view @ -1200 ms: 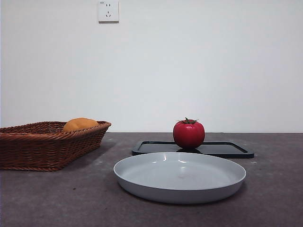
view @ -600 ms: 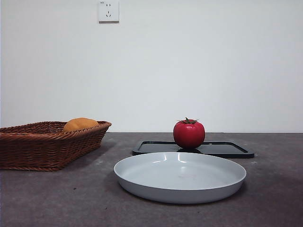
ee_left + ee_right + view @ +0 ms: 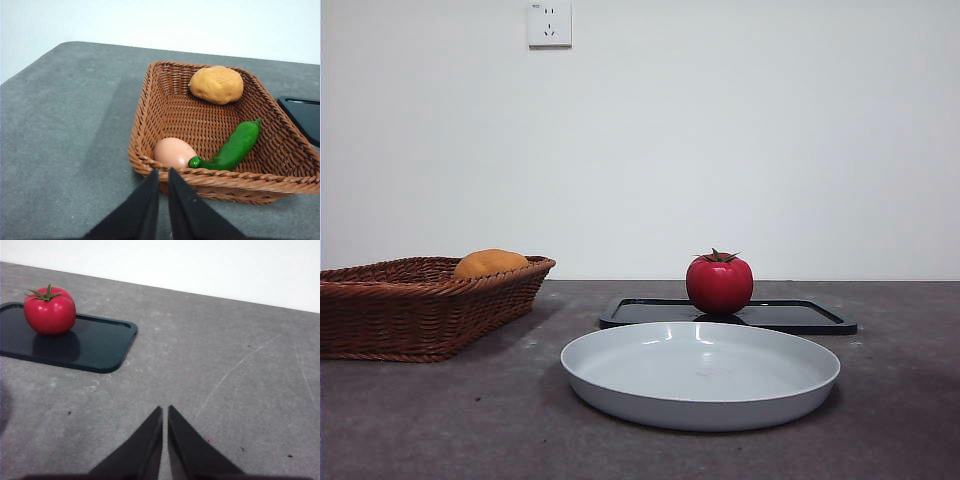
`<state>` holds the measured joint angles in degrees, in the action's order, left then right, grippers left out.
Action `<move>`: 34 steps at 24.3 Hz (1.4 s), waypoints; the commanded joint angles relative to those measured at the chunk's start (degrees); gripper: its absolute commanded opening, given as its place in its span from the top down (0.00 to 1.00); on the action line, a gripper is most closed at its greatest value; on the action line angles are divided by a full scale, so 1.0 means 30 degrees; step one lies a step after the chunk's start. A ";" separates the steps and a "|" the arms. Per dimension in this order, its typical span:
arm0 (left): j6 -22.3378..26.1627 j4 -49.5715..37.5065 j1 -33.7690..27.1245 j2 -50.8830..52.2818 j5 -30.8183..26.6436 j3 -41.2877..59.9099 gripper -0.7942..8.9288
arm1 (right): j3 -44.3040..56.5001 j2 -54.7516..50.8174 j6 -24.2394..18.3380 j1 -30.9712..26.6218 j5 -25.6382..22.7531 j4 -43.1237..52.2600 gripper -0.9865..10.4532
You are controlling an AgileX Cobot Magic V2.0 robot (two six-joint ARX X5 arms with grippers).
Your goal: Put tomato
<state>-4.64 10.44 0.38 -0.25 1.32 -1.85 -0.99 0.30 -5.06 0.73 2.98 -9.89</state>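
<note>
Nearest the front camera, a shallow grey plate (image 3: pixel 700 373) is sitting empty on the dark counter (image 3: pixel 440 420). Just behind it, a flat black tray (image 3: pixel 790 315) is lying on the counter, and the tomato (image 3: pixel 719 283) is standing upright near the tray's middle, green stem up, touching nothing else. Off to the left, a brown wicker basket (image 3: pixel 420 305) is resting on the counter, with an orange rounded fruit (image 3: pixel 490 263) showing above its rim. Neither arm is entering the front view. In the right wrist view, the right tool (image 3: pixel 164 412) is hanging over bare counter with its two black jaws pressed together, gripping nothing; the tomato (image 3: pixel 49 310) is sitting well apart from it, on the tray (image 3: pixel 95 347), with open counter lying between tool and tray. In the left wrist view, the left tool (image 3: pixel 163 175) is hovering at the near rim of the basket (image 3: pixel 165 105), jaws likewise clenched on nothing; inside the basket a pale egg (image 3: pixel 174 152), a green pepper (image 3: pixel 232 146) and the orange fruit (image 3: pixel 216 84) are lying. A white wall socket (image 3: pixel 549 23) is showing on the far wall.
</note>
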 commanded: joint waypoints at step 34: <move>-0.0131 0.0102 -0.0029 0.0022 0.0131 0.0386 0.89 | 0.0131 -0.0029 0.2419 -0.0430 -0.3883 0.0168 0.91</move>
<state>-4.64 10.44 0.38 -0.25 1.32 -1.85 -0.99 0.30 1.39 -0.58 -8.51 -9.37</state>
